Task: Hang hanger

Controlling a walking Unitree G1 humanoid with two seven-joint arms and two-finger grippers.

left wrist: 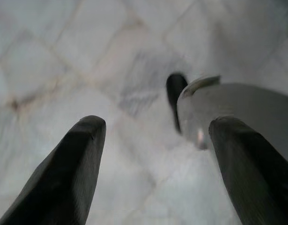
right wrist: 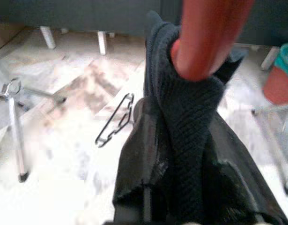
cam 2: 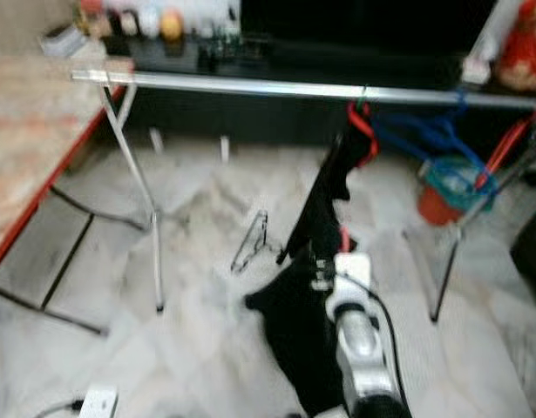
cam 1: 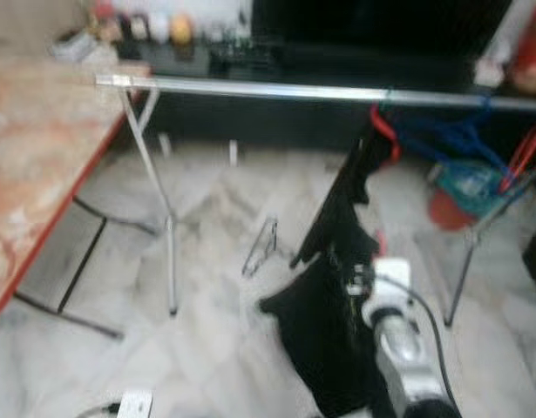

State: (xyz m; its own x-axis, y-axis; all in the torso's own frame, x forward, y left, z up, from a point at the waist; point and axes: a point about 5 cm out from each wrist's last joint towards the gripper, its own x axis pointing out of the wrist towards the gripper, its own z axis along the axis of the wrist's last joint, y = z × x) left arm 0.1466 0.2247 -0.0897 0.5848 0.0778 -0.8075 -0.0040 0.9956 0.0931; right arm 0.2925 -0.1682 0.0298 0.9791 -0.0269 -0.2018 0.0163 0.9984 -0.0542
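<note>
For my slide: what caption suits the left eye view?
Right gripper lifts a red hanger with a black garment to the rail.

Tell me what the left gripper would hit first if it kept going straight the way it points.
Probably the pale marble floor. The left gripper points down at it with open fingers; a silver, dark-tipped part sits just off that line, depth unclear.

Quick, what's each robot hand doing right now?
Left hand: open, holding nothing.
Right hand: holding the red hanger with the black garment.

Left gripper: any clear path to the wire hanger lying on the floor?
Probably yes. The left gripper is open over bare floor, and the wire hanger lies in the open, apart from the rack leg and the black garment.
</note>
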